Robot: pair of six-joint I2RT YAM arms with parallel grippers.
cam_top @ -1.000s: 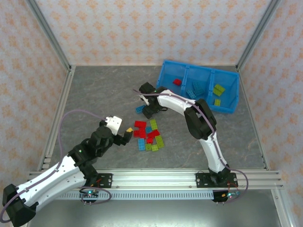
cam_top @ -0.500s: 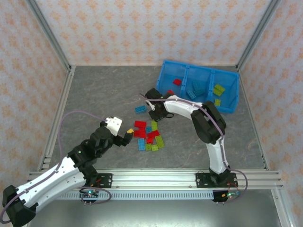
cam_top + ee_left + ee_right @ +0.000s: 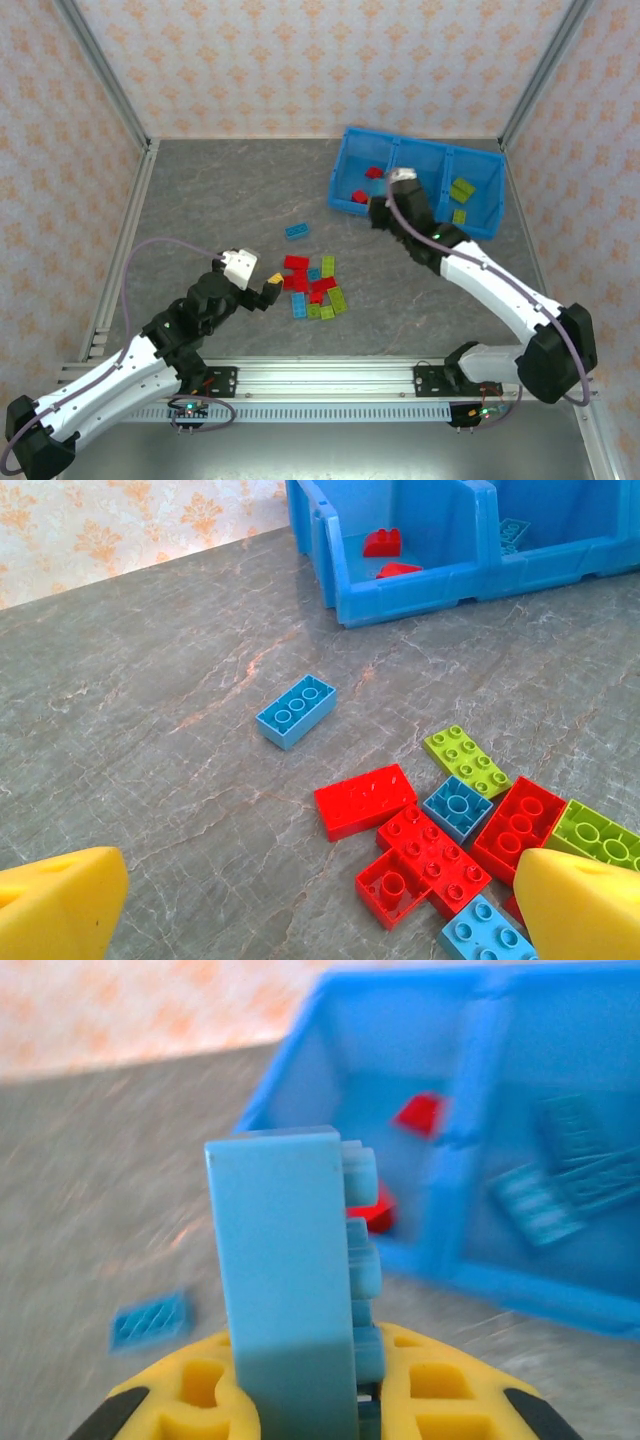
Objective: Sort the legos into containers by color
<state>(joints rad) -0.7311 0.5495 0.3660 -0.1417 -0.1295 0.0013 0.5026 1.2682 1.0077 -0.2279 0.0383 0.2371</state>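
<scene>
Two pincers, left first: your left gripper (image 3: 320, 910) hangs wide open, yellow fingertips (image 3: 60, 905) spread, with the mixed pile of legos (image 3: 450, 830) just ahead of it and a lone blue brick (image 3: 295, 711) farther ahead. Now your right gripper (image 3: 300, 1385): it's clamped on a pale blue brick (image 3: 285, 1260) standing upright, with the blue bin (image 3: 520, 1280) just ahead and red bricks (image 3: 420, 1112) in the compartment in front.

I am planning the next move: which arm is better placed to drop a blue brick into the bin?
Right. The right hand grips a blue brick beside the bin; the left hand is open, far off by the loose pile.
</scene>
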